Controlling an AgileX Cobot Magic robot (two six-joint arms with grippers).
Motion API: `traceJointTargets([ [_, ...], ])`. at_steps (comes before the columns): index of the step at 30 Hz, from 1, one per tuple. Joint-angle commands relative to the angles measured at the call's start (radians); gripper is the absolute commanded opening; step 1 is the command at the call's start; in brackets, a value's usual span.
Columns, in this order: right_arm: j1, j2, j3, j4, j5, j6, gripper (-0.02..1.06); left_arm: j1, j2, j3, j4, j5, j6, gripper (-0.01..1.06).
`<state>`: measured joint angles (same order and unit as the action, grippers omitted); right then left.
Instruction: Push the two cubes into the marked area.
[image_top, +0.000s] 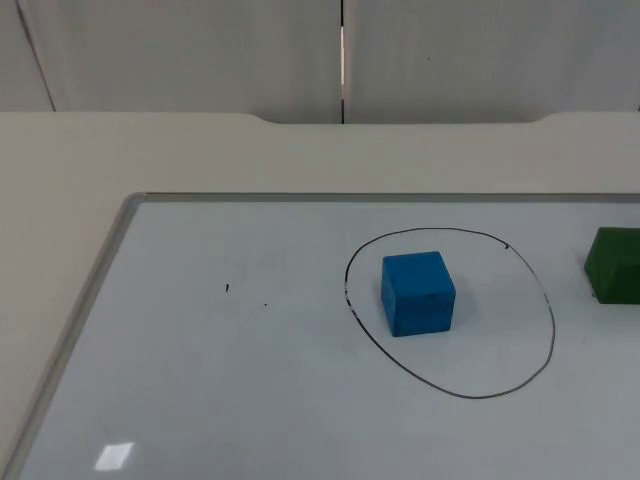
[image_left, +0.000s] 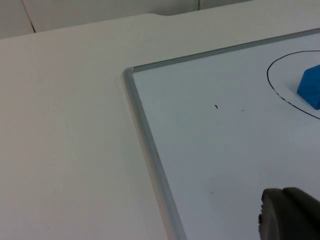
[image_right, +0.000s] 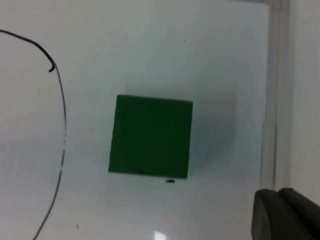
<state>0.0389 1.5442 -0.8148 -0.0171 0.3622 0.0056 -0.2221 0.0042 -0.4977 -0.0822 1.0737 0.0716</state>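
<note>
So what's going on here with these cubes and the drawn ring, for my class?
A two-armed robot is pushing cubes into a hand-drawn black ring on a whiteboard. The blue cube already sits inside the ring, towards its left side. The green cube is outside, to the ring's right, untouched. The right gripper hovers close to the green cube; the left gripper waits over the whiteboard's left part.

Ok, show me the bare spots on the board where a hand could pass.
The widest bare stretch runs from the board's metal frame to the drawn ring. Inside the ring, the blue cube sits toward one side, leaving room on the side toward the green cube. The tightest gap is between the ring and the green cube.
</note>
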Motion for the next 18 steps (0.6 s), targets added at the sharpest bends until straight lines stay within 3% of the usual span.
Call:
traceJointTargets([
  [1, -0.006, 0.035, -0.003, -0.002, -0.073, 0.002, 0.00, 0.004, -0.004, 0.004, -0.008, 0.001, -0.002, 0.00],
  [11, -0.006, 0.221, -0.003, -0.002, -0.274, 0.004, 0.00, 0.004, -0.004, 0.004, -0.008, 0.001, -0.002, 0.00],
  [18, -0.006, 0.310, -0.049, -0.002, -0.269, 0.004, 0.00, 0.004, -0.004, 0.004, -0.008, 0.001, -0.002, 0.00],
])
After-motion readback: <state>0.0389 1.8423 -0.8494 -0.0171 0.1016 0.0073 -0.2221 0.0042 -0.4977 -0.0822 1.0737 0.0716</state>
